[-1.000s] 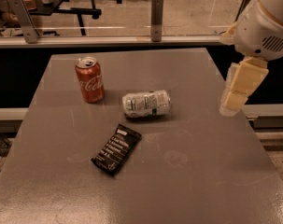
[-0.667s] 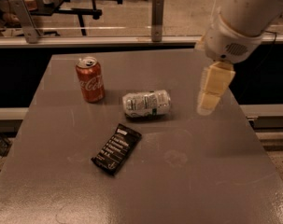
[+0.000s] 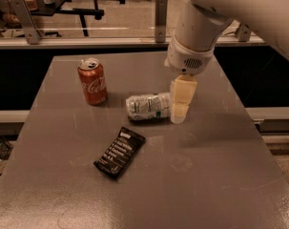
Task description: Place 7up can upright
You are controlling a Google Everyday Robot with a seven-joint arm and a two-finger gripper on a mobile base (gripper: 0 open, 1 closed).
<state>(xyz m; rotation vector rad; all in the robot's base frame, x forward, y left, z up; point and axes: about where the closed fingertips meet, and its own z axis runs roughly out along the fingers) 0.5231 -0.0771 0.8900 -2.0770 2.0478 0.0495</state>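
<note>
The 7up can, silvery-white with green markings, lies on its side near the middle of the grey table. My gripper hangs from the white arm and sits right at the can's right end, low over the table. Only the cream-coloured outer side of the gripper shows.
A red Coca-Cola can stands upright to the left of the 7up can. A black snack bar lies in front of it, toward the near side. A glass railing with metal posts runs behind the table's far edge.
The arm has swung left from beyond the table's right edge to the right end of the lying 7up can and come lower. The cans and the bar have not moved.
</note>
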